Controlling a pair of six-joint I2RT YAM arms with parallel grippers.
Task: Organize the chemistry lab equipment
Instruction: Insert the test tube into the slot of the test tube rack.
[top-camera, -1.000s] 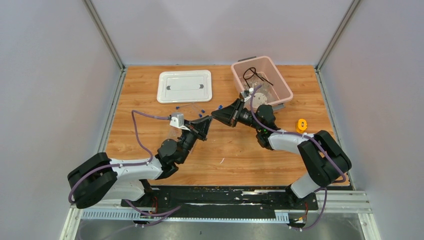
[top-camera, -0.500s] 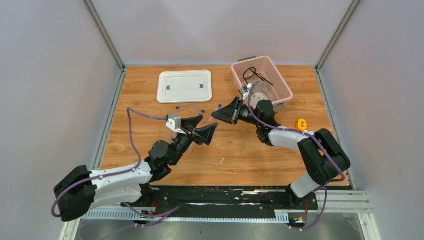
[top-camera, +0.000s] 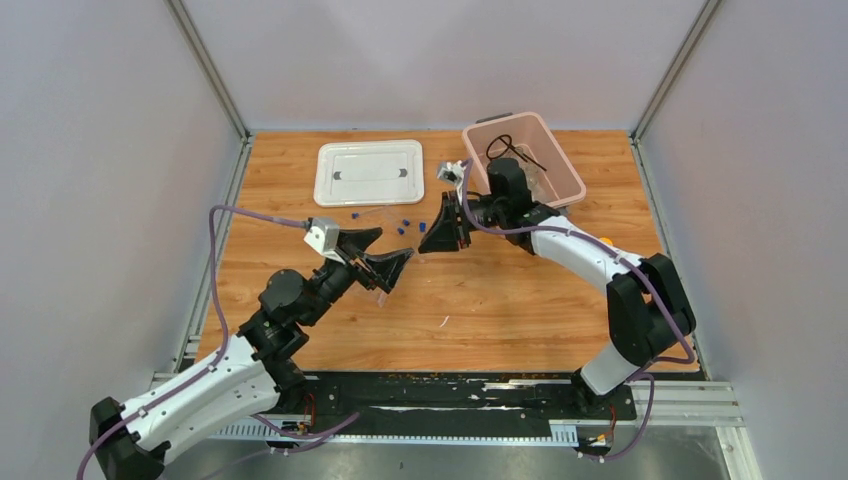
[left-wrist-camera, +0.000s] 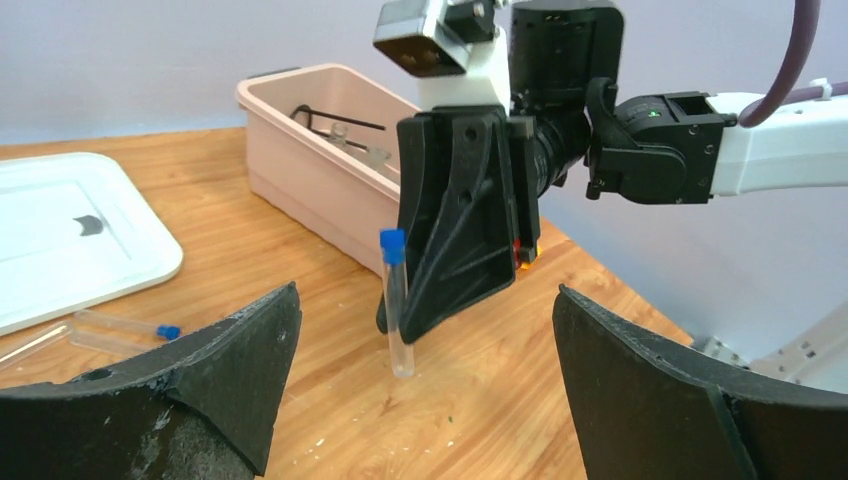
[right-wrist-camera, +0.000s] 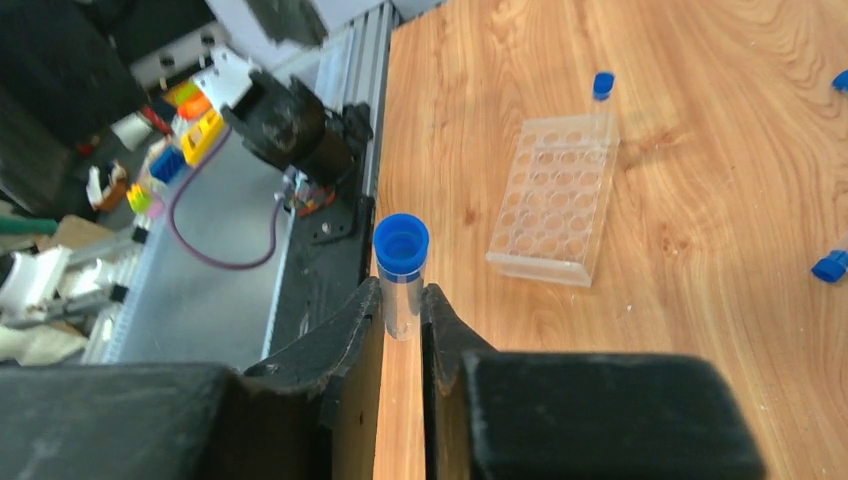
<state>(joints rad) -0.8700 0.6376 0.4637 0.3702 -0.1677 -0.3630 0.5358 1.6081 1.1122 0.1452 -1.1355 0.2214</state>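
The right fingers (right-wrist-camera: 340, 345) are nearly closed on a blue-capped tube (right-wrist-camera: 401, 250), held upright in front of the left gripper, over the middle of the worktop. The left fingers (left-wrist-camera: 225, 365) stand wide apart, empty. The tube looks light, stiff and slick, so the barrel under the cap is the sound hold. Only the right wrist view shows the clear tube rack (right-wrist-camera: 555, 195) plainly. The left wrist view alone shows the tube's full length.

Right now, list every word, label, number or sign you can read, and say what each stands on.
None can be read.
The flat white plastic lid bears only two dark marks, not letters.
The blue-capped clear tube and the clear plastic tube rack show no print.
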